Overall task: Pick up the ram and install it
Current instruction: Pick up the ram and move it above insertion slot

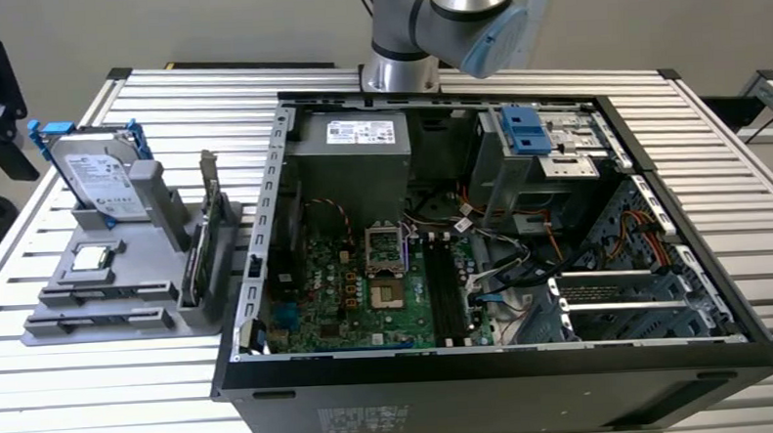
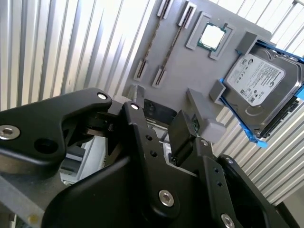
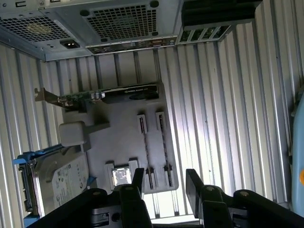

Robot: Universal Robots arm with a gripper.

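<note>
Presently | black two-fingered end effector (image 3: 165, 183) spread, gripping nothing | slim dark ram stick (image 3: 164, 147) stands edgewise in the flat grey tray (image 3: 118, 137) on the ribbed metal counter (image 3: 213, 118) | we judge it ahead of the finger gap, long axis square to closing.

Exterior view looks steeply down on the open case (image 1: 491, 222) and the tray (image 1: 104, 317) at the exterior view's left, taking in most of the table (image 1: 716, 153). Both wrist views look down past the gripper (image 3: 165, 181) from well above, sharing the tray and drive (image 3: 66, 178)
</note>
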